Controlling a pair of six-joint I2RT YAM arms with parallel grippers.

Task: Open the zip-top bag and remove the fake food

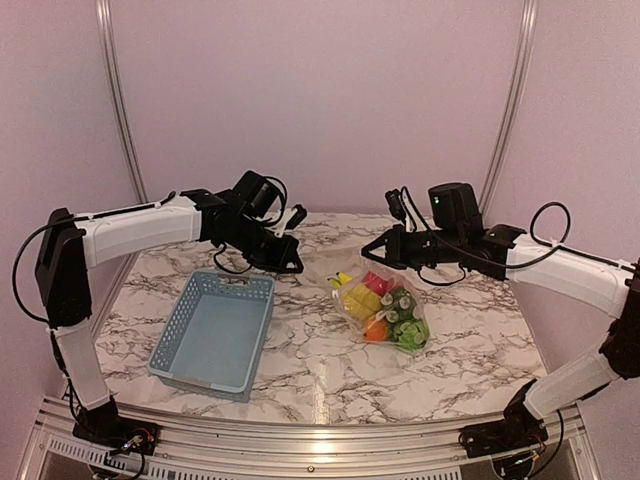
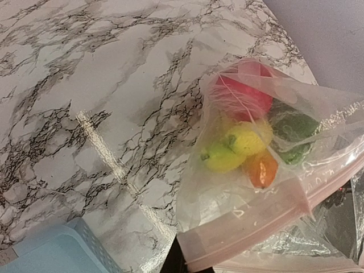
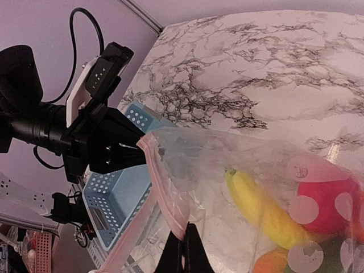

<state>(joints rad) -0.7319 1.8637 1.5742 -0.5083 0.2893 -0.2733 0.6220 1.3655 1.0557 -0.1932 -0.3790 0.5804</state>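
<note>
Opening is under way: the left gripper (image 3: pixel 138 149) looks clamped on one end of the pink zip strip (image 2: pixel 256 219), and the right gripper (image 3: pixel 185 250) has its jaws pinched shut on it further along. The large, clear, crinkly plastic zip-top bag (image 3: pixel 227 153) sags right of centre on the marbled surface (image 1: pixel 320 360), around the middle of its depth. Next, probably, comes a gentle pull apart, since the film is thin and slippery; the glossy, rounded plastic fake food (image 2: pixel 244 139) inside (yellow, red, orange, green) may roll once free.
</note>
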